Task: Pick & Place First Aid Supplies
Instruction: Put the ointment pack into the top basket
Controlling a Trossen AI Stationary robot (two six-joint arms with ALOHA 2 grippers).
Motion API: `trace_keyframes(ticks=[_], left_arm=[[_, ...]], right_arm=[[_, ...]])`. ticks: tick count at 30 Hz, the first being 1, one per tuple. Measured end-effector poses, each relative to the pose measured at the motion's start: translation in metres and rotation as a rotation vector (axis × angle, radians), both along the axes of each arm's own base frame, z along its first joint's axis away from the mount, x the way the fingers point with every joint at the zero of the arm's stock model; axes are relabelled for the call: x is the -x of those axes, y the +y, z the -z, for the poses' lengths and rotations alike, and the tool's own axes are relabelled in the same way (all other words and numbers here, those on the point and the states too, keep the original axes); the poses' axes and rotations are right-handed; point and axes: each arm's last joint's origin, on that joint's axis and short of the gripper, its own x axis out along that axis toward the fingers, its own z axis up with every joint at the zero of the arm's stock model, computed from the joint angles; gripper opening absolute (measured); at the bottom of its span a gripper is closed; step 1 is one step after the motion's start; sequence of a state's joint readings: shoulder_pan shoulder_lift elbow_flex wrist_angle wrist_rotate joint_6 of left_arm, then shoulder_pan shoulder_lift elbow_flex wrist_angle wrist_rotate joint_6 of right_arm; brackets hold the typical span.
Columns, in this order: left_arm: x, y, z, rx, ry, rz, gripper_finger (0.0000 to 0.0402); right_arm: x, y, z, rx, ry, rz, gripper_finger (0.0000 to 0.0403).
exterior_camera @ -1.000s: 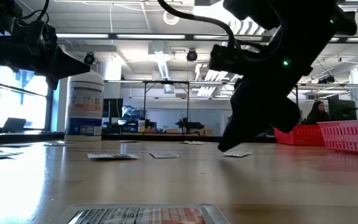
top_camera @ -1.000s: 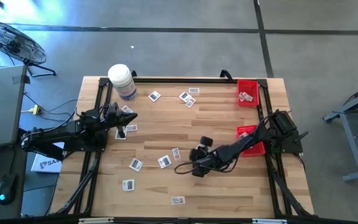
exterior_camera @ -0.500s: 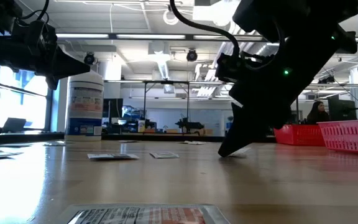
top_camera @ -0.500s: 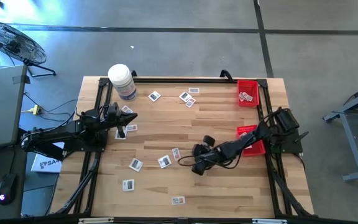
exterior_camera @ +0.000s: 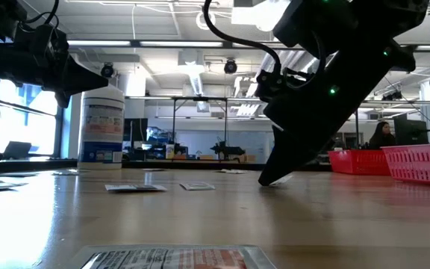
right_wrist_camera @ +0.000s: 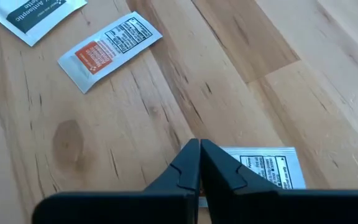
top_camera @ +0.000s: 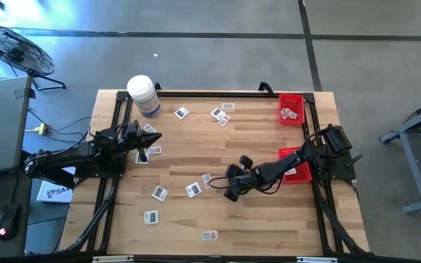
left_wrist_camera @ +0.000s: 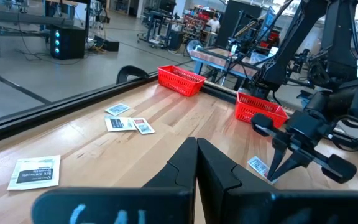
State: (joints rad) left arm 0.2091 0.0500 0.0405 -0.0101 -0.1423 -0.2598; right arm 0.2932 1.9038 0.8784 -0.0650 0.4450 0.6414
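Progress early: few packets (top_camera: 290, 113) banked in red bins (top_camera: 302, 99) at frame right, roughly 12 loose. Right gripper (top_camera: 216, 183) pinched narrow, tip-down at centre packet (top_camera: 207, 178). Left gripper (top_camera: 156, 136) closed, empty, mid-left.

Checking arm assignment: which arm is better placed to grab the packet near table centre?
Right. Its tool is down at the table beside that packet, fingers shut. The left tool sits at the table's left side, farther from it.
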Motion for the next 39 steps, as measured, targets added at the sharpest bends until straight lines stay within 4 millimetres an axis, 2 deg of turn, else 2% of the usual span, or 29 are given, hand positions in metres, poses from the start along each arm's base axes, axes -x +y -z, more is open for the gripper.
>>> trace_keyframes(ticks=[5,14,19,24,27,30,33,39], left_arm=[[0.0,0.0,0.0,0.0,0.0,0.0,0.0001],[0.0,0.0,0.0,0.0,0.0,0.0,0.0001],[0.0,0.0,0.0,0.0,0.0,0.0,0.0001],[0.0,0.0,0.0,0.0,0.0,0.0,0.0001],[0.0,0.0,0.0,0.0,0.0,0.0,0.0001],[0.0,0.0,0.0,0.0,0.0,0.0,0.0001],[0.0,0.0,0.0,0.0,0.0,0.0,0.0001],[0.0,0.0,0.0,0.0,0.0,0.0,0.0001]], right_arm=[[0.002,0.0,-0.012,-0.018,-0.029,-0.001,0.0004],[0.006,-0.001,-0.056,-0.005,-0.137,-0.068,0.0008],[0.009,-0.002,-0.069,0.022,-0.153,-0.109,0.0035],[0.009,0.004,-0.062,0.071,-0.121,-0.157,0.0085],[0.007,0.009,-0.048,0.137,-0.089,-0.176,0.0105],[0.003,0.015,-0.032,0.173,-0.075,-0.205,0.0112],[0.003,0.016,-0.02,0.184,-0.069,-0.134,0.0112],[0.004,0.014,-0.018,0.171,-0.1,-0.009,0.0112]])
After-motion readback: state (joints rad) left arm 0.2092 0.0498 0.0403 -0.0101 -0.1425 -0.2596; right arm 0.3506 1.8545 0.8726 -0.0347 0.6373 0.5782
